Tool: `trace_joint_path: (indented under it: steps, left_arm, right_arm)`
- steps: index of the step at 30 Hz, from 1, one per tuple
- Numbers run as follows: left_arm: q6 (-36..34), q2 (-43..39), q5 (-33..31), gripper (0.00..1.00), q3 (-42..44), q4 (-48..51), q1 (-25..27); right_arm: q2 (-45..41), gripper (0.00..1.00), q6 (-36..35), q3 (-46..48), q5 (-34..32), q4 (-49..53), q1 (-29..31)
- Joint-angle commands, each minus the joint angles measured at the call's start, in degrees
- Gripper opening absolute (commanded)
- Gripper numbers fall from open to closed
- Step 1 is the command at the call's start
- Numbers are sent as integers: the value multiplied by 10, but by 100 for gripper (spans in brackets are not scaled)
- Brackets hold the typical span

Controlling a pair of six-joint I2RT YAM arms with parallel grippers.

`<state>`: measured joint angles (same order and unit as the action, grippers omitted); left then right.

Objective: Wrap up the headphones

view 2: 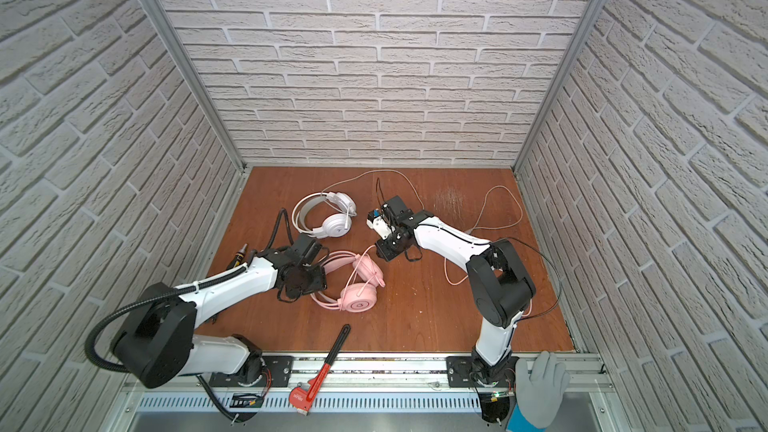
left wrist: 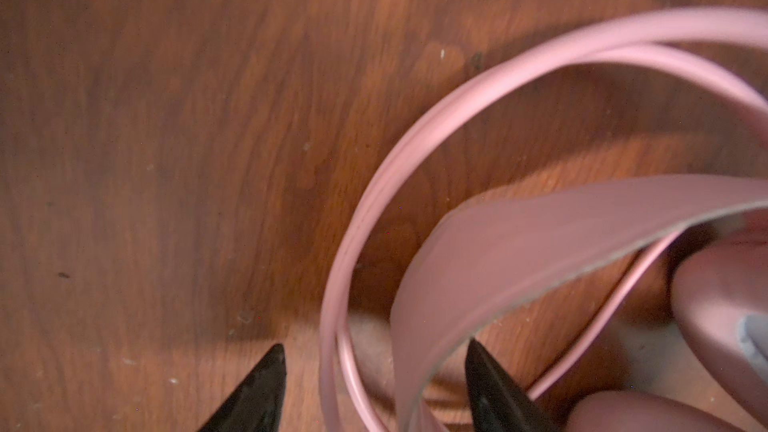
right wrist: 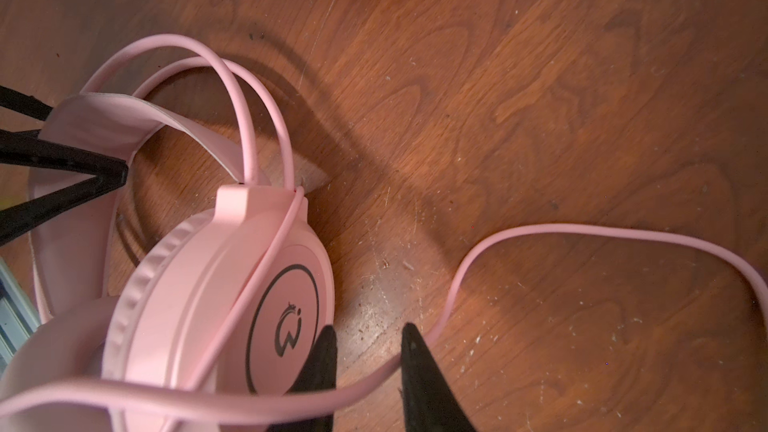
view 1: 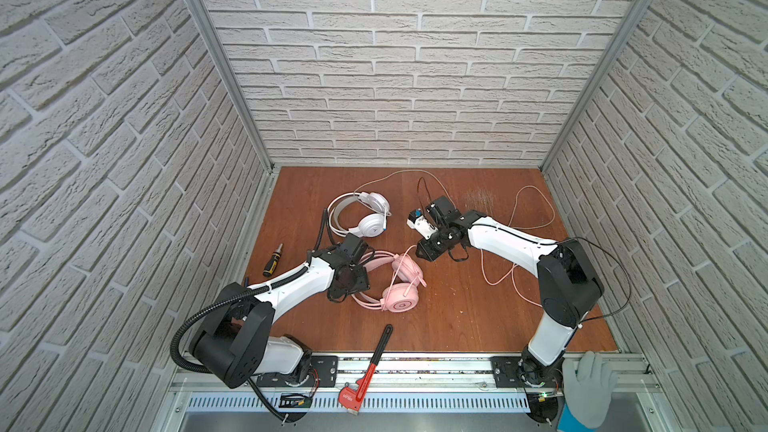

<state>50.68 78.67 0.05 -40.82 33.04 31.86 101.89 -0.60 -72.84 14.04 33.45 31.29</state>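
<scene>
Presently I count two headsets, one cable apiece: the pink headset (view 1: 400,289) lies centre-frame in a top view and the white headset (view 1: 371,219) just above it, with one pipe wrench (view 1: 371,367) at bottom centre and one screwdriver (view 1: 272,260) at left. I judge them light, with springy bands and limp, slippery cables, so I would steady the headband (left wrist: 540,243) and wind the pink cable (right wrist: 582,230). The left gripper (left wrist: 376,347) stands wide open astride that band, gripping nothing; the right gripper (right wrist: 369,326) is narrowly parted, the cable running loose between its fingers.
</scene>
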Motion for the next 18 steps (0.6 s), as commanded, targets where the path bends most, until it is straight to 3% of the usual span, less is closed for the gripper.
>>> trace_joint_path:
  steps: [1, 10, 18]
  left_arm:
    - [-39, 20, -12, 68, -25, 10, -9]
    - [-113, 86, -17, 60, -86, 58, -20]
    - [-127, 99, -3, 57, -87, 71, -20]
  right_arm:
    - [5, 29, 3, 3, 10, -12, -3]
    - [2, 29, 2, 3, 7, -7, -3]
    - [2, 29, -4, 4, 0, 0, -3]
